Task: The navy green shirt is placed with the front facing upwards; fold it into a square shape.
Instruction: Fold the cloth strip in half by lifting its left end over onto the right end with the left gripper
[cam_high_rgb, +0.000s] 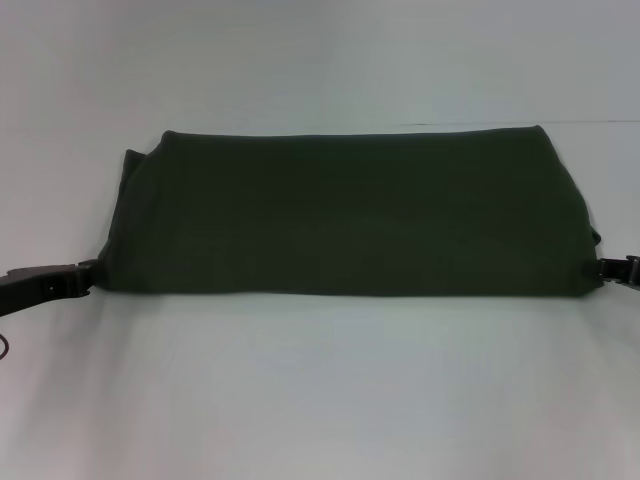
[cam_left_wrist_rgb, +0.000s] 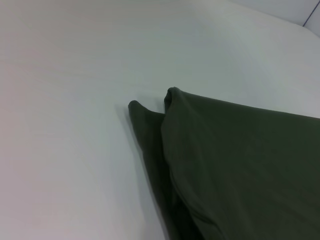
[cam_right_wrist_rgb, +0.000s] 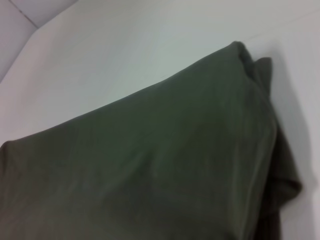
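Green shirt (cam_high_rgb: 350, 215), grippers (cam_high_rgb: 92, 268) (cam_high_rgb: 600, 266) at corners

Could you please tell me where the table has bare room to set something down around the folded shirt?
The widest bare stretch of table lies between the shirt's near edge and the robot. Another open band runs beyond its far edge. It is crowded at the two near corners: the left gripper sits at one, the right gripper at the other.
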